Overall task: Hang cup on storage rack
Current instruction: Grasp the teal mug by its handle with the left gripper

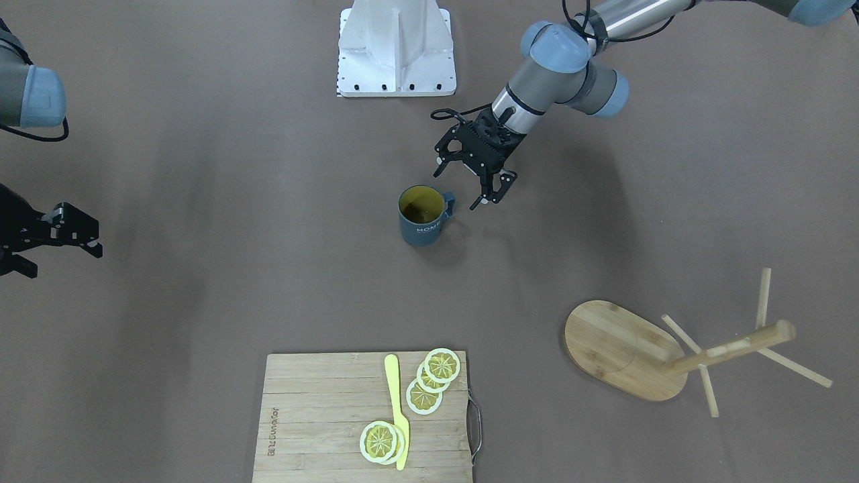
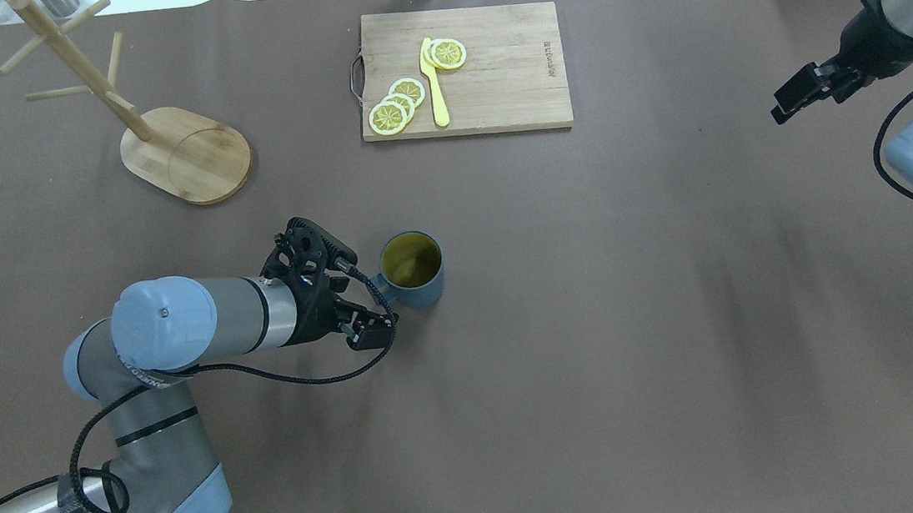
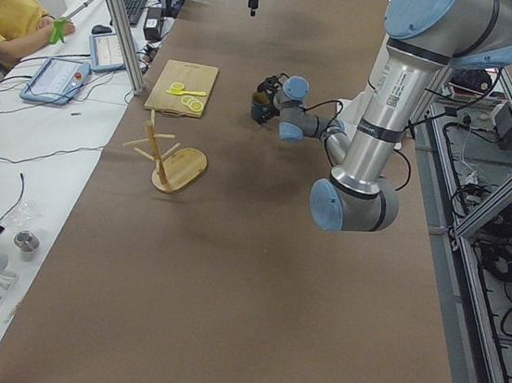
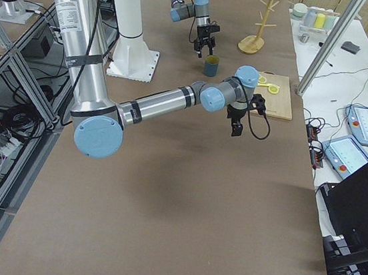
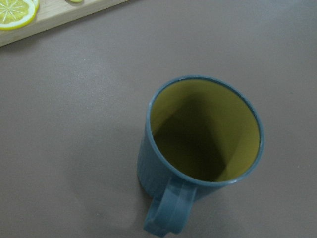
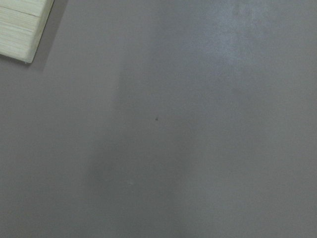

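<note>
Though not yet gripped, shown from the operators' side upright and mouth-up near the middle of the surface (image 1: 201,322): the cup (image 1: 421,218), loop handle turned toward the left claw (image 1: 463,186). Spread wide and empty, hovering just beside that handle without touching it, apparently lining up for a pinch. Well apart, nearer the operators' edge, the storage rack (image 1: 621,349) on its oval base, pegs all bare.

From overhead, handle pointing at the left arm, probably the easiest side to reach from. Off at the opposite edge, well apart from everything, the right claw (image 2: 801,47), likewise spread and carrying nothing, seemingly parked out of the way. Beyond the cup, a cutting board (image 2: 506,76) with lemon slices (image 2: 389,116) and a yellow knife (image 2: 435,91), no part of this job.

From either end of the surface, rack post plainly vertical, left claw low beside the cup.

Through the left wrist lens, straight down into the yellow interior, handle at the bottom of frame, no fingers showing. Through the right wrist lens, only brown surface and one board corner.

Likely next: close near the handle, lift, carry to a peg, leaving the loop free to slide on.
</note>
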